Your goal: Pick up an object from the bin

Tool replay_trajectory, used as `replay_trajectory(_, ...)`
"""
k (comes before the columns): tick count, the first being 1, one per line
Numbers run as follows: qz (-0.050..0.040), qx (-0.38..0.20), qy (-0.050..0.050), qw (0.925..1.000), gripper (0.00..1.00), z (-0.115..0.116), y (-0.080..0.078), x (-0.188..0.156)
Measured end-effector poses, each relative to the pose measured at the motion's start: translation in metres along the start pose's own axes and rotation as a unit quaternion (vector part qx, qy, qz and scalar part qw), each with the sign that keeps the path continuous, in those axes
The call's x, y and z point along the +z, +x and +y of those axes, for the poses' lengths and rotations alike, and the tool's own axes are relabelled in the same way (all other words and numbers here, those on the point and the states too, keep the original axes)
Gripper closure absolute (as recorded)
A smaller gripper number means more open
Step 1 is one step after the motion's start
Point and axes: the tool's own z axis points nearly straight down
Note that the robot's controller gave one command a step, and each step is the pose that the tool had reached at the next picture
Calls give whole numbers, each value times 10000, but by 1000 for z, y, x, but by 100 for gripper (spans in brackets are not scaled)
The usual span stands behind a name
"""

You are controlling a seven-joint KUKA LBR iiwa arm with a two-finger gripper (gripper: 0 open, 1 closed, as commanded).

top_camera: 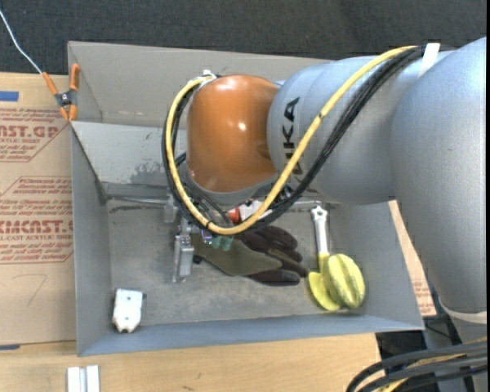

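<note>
- The tool (183, 256) is down in the grey bin (98, 219), at the left end of an olive-and-black glove (257, 256) lying mid-bin.
- Whether the tool is spread or pressed together cannot be told.
- 1 yellow brush (336, 282) lies just right of the glove.

A small white plastic piece (126, 309) lies at lower left; a yellow-headed, white-handled tool (336, 282) lies at lower right.

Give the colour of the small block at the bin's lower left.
White block, camera view.
</note>
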Motion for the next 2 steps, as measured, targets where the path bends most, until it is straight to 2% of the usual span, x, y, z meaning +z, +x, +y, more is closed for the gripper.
replay_trajectory(1, -37, 13, -8, 10000, 0, -1, -2, -5)
replay_trajectory(2, -5, -169, 1, 9999, 0, -67, -29, 114)
